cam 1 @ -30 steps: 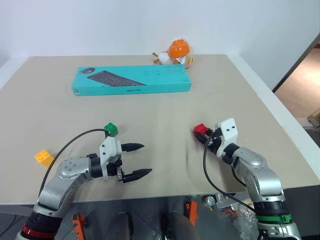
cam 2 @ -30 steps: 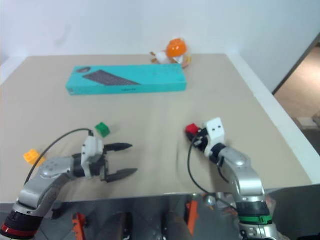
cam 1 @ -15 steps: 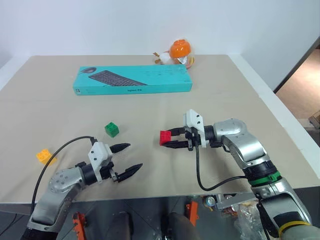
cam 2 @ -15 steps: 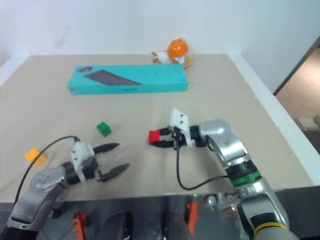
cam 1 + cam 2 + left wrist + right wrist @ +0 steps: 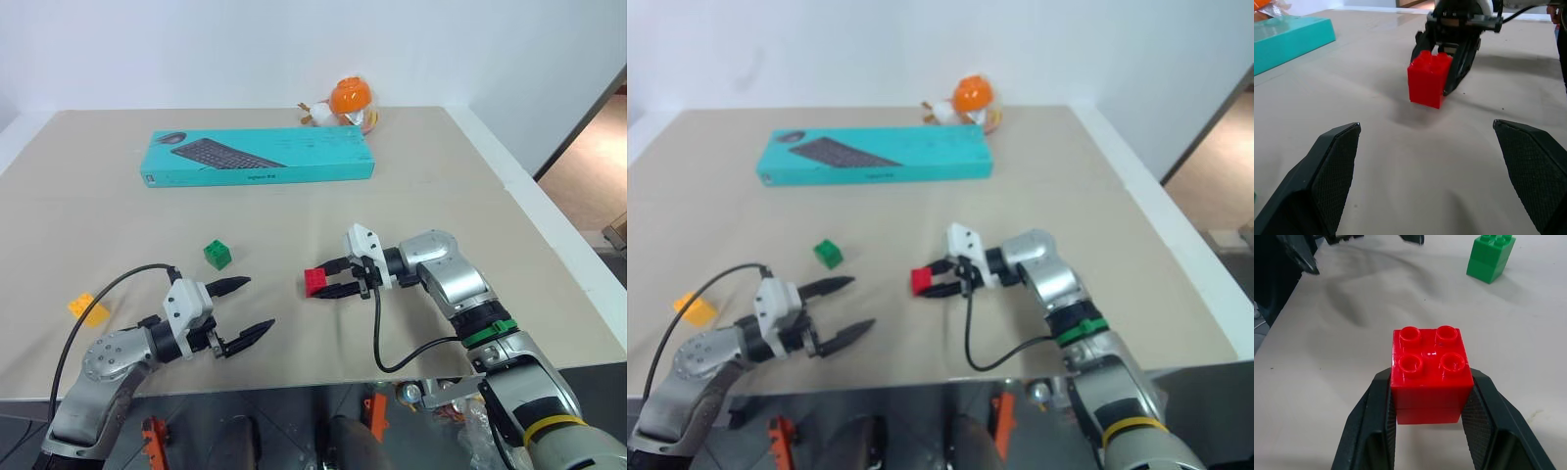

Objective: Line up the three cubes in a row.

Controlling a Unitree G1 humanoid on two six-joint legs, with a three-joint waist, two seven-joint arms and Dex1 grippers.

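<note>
Beige counter against a white wall, with a strip of darker floor off to the robot's right. Toward the middle of the counter, right hand clamped on the red cube, one black finger on each side face, studs up. In the left wrist view, red cube's underside seems just clear of the counter, a faint shadow beneath; contact hard to judge. Right hand aimed leftward, toward the left hand and tipped slightly down.

Left hand near the front edge, fingers spread wide with nothing between them, pointed across toward the red cube, with bare counter between the two hands. Seen from the left wrist, red cube straight ahead between the two open fingertips, well apart from them.

Green cube resting on the counter just beyond the left hand, farther from the robot, and to the left of the red cube; from the right wrist, seen past the red cube and off to one side, not touching it. Yellow-orange cube well off to the outer side of the left hand, near the counter's left edge.

Far beyond both hands, teal keyboard box lying flat; behind it, orange round toy at the back edge.
</note>
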